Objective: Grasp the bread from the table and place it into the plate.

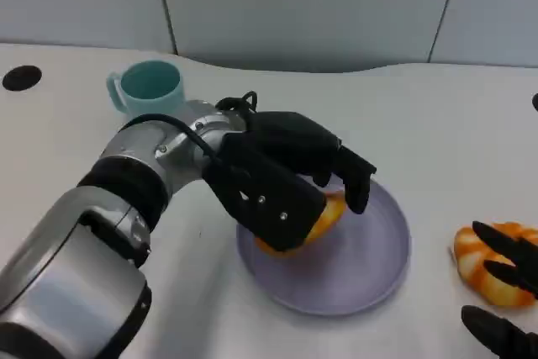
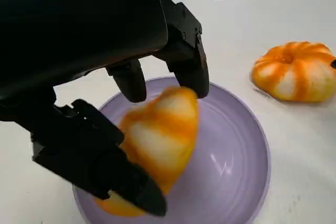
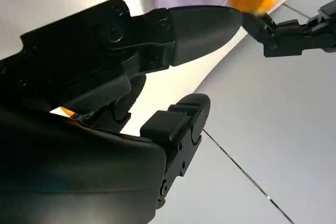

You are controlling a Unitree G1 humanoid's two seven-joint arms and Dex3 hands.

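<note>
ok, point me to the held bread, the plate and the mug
bread [image 2: 157, 140], left wrist view, on its striped face between the robot hand's fingers.
plate [image 1: 370, 271], head view, on the bare lilac floor near the rim.
mug [image 1: 151, 86], head view, on the teal rim.

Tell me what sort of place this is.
Probably a robot test bench in a lab rather than a real kitchen: a bare white table with a cable hole, plain grey wall panels, and a few props, namely a purple plate, teal mug and toy-like bread.
</note>
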